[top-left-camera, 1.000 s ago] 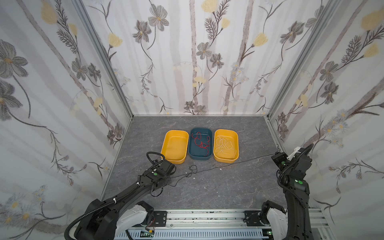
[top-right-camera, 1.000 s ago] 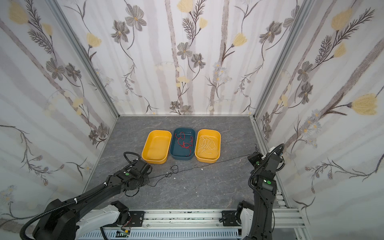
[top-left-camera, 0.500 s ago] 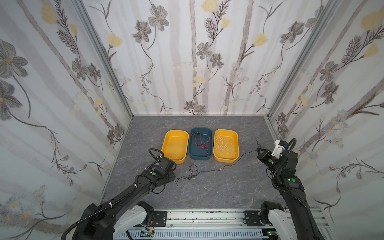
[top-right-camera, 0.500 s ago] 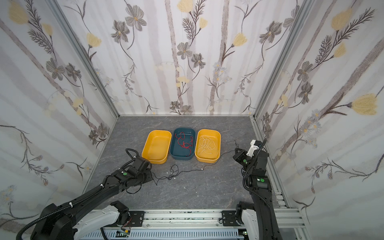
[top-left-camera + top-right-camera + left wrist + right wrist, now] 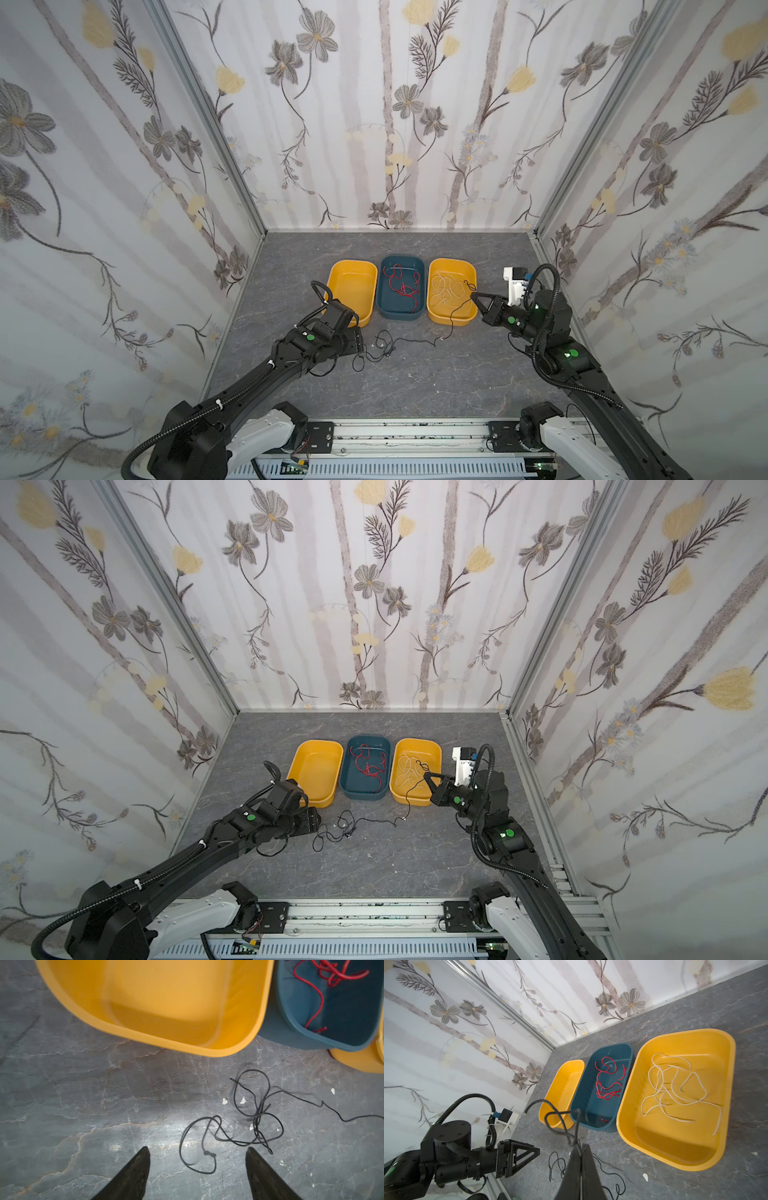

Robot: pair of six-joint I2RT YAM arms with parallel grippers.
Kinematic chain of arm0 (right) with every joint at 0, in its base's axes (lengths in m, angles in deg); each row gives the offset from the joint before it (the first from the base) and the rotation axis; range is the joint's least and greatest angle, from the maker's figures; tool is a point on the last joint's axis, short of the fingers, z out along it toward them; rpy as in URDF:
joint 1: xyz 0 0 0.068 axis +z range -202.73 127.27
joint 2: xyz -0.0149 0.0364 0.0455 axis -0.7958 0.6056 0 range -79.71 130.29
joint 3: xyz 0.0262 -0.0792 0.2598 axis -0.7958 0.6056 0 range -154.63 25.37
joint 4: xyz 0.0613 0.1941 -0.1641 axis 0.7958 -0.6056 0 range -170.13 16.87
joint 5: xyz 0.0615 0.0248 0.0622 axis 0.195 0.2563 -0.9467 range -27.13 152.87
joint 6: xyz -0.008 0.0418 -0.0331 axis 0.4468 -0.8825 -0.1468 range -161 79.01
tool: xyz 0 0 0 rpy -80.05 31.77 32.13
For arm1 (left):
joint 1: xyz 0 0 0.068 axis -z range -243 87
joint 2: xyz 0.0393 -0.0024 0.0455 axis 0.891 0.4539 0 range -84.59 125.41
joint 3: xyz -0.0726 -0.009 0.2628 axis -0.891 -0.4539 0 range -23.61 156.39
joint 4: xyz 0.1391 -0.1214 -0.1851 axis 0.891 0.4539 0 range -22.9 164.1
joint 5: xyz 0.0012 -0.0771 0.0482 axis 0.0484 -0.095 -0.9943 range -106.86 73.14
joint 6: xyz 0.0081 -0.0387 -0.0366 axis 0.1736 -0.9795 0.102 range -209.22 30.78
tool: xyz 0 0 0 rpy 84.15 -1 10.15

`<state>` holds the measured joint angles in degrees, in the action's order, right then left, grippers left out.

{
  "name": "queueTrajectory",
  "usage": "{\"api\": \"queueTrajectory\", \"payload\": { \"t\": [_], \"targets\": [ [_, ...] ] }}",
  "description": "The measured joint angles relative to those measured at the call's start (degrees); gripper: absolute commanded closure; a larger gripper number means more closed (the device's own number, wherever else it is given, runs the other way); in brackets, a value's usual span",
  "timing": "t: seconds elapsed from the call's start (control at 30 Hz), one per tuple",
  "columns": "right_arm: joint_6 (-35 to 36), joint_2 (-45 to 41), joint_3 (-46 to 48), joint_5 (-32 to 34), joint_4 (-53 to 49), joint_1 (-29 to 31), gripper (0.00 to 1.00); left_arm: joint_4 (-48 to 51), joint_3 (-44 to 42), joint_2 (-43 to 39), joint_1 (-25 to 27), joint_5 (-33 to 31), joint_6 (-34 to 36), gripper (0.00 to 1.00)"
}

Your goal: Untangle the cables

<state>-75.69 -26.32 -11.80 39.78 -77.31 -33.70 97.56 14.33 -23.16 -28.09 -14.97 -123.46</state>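
Left gripper [image 5: 197, 1149]: your jaws stand wide apart, low over the counter [image 5: 415, 382], holding nothing.
Right gripper [image 5: 581, 1147]: your jaws are pinched tight on one end of the black cable [image 5: 257, 1114], raised beside the right-hand yellow tub [image 5: 451, 318].
Black cable: from your right gripper it drops past that tub's near corner, then trails across the counter into tangled loops just ahead of your left gripper, near the left-hand yellow tub [image 5: 166, 1043].
Red cable [image 5: 608, 1095]: curled inside the blue tub [image 5: 399, 313], between the two yellow ones.
White cable [image 5: 661, 1089]: loosely looped inside the right-hand yellow tub.
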Motion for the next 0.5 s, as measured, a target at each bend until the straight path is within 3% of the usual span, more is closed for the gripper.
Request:
{"api": "queueTrajectory", "payload": {
  "t": [0.2,0.5],
  "targets": [
    [-0.3,-0.4,-0.9,-2.7,0.7,1.7,1.00,-10.2,0.0,2.8,9.0,5.5,6.8,0.26],
    [-4.4,-2.2,-1.8,-8.2,6.0,1.7,1.00,-33.5,-4.2,10.9,14.1,11.2,20.5,0.23]
  ]
}}
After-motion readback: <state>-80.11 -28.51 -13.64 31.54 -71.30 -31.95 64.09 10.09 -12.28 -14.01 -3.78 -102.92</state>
